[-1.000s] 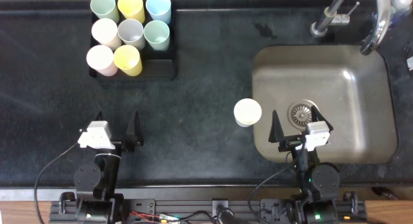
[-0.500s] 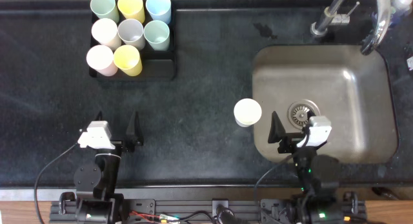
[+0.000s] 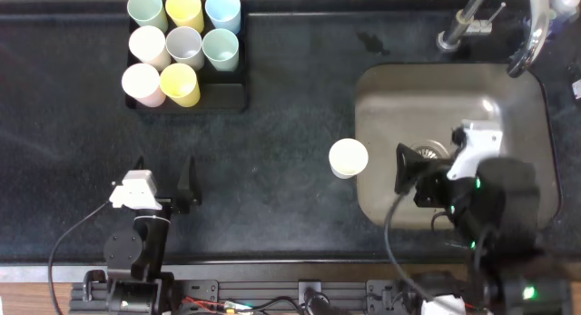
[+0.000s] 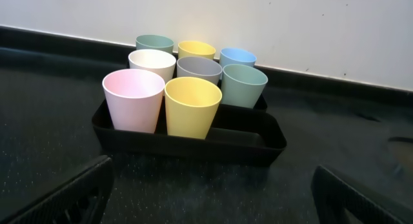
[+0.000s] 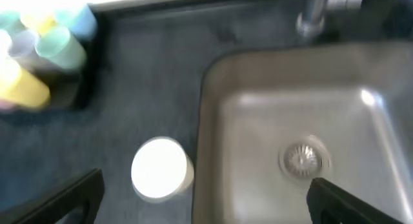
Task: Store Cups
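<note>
A white cup (image 3: 348, 158) (image 5: 160, 169) stands upright on the dark counter, just left of the sink's rim. A black tray (image 3: 232, 97) (image 4: 193, 148) at the back left holds several pastel cups (image 3: 180, 83) (image 4: 192, 108), with one free corner slot. My right gripper (image 3: 425, 174) (image 5: 205, 185) is open and raised over the sink's left side, with the white cup a little to its left. Near the counter's front left, my left gripper (image 3: 165, 170) (image 4: 213, 169) is open, holds nothing, and faces the tray.
The steel sink (image 3: 508, 106) (image 5: 290, 121) with its drain (image 5: 303, 159) takes up the right side, and a faucet (image 3: 472, 15) (image 5: 316, 11) stands behind it. Bare counter lies between the tray and the white cup.
My right arm has risen from its low pose at the front and now shows larger and farther up over the sink. The left arm and all the cups have stayed put.
</note>
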Robot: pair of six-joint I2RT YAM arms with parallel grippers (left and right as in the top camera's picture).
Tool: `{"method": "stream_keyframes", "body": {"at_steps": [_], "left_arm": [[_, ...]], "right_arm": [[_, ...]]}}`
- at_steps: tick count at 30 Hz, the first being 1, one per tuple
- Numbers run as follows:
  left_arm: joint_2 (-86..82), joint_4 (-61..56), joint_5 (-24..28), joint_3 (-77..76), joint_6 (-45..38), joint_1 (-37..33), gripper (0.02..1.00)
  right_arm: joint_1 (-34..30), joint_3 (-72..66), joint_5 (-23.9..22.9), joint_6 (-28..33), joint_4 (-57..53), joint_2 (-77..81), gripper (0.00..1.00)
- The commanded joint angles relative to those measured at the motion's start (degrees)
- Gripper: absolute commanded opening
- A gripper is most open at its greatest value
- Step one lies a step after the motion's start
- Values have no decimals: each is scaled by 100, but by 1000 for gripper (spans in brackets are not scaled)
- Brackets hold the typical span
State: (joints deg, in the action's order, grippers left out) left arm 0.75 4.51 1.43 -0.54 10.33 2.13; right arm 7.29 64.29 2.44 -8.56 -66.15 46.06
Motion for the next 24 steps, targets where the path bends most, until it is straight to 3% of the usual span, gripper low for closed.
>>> {"method": "stream_keyframes", "body": {"at_steps": [1,6,9,17,24], "left_arm": [[-59,31,0,9,42,-20,1000],[-59,31,2,9,42,-20,1000],[-59,31,2,9,42,-20,1000],[-59,31,0,7,42,-20,1000],[-59,31,2,9,39,-20,1000]], "right_arm": [[28,817,531,4,-763,946,996],[31,1233,1268,376,-1539,1961,996],[31,1259,1462,494,-1784,2465,998],[28,1259,957,590,-2039,3652,998],[35,1259,782,802,-1886,4387,998]]}}
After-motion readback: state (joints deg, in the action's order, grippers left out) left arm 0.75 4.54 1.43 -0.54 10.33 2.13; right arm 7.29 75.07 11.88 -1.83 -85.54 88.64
